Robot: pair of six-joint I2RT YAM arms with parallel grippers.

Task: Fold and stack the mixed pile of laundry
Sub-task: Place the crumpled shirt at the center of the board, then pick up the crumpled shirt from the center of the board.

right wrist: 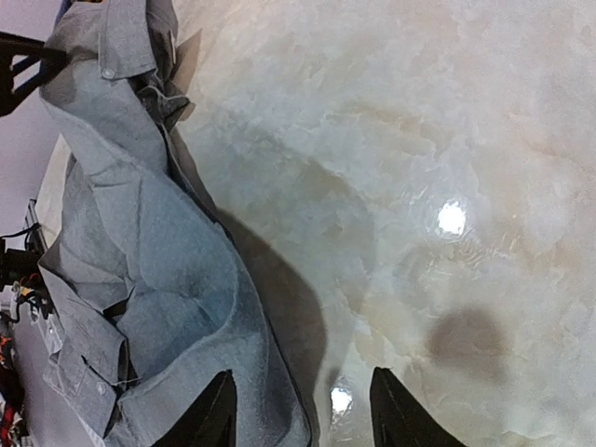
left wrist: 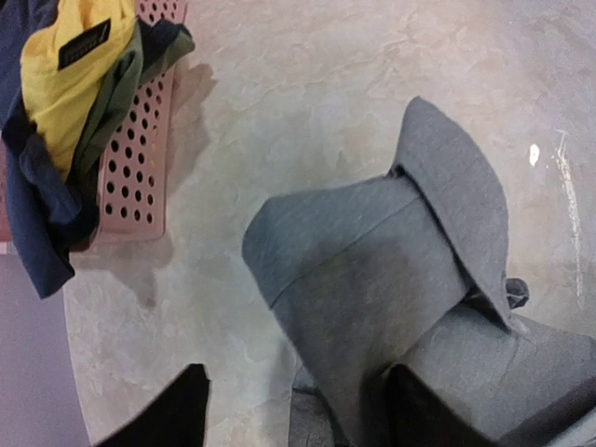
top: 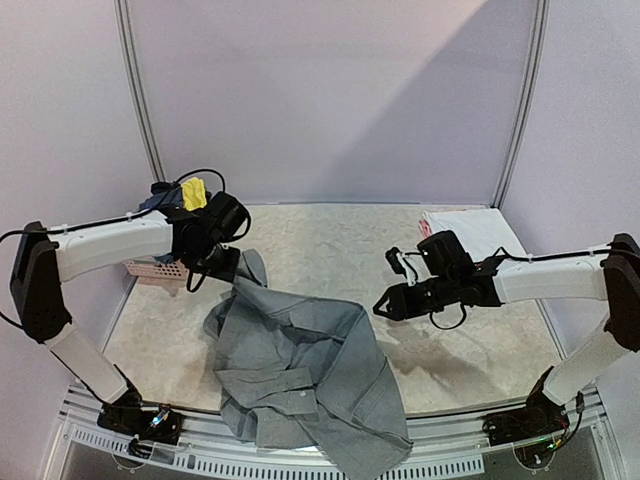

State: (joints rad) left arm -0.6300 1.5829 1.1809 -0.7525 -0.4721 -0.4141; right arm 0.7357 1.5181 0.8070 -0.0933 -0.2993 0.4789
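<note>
Pale marbled tabletop (top: 330, 240) is carrying one grey shirt (top: 300, 370), lying crumpled between the two arms and hanging over the near edge. One pink basket (left wrist: 140, 158) is sitting far left, holding one navy garment (left wrist: 37, 233) and one yellow garment (left wrist: 70, 74); one white piece (top: 470, 230) is lying far right. The left gripper (top: 222, 268) is reaching down at the shirt's collar, jaws parted around nothing. The right gripper (top: 382, 308) is pointing left beside the shirt, jaws likewise parted and empty.
</note>
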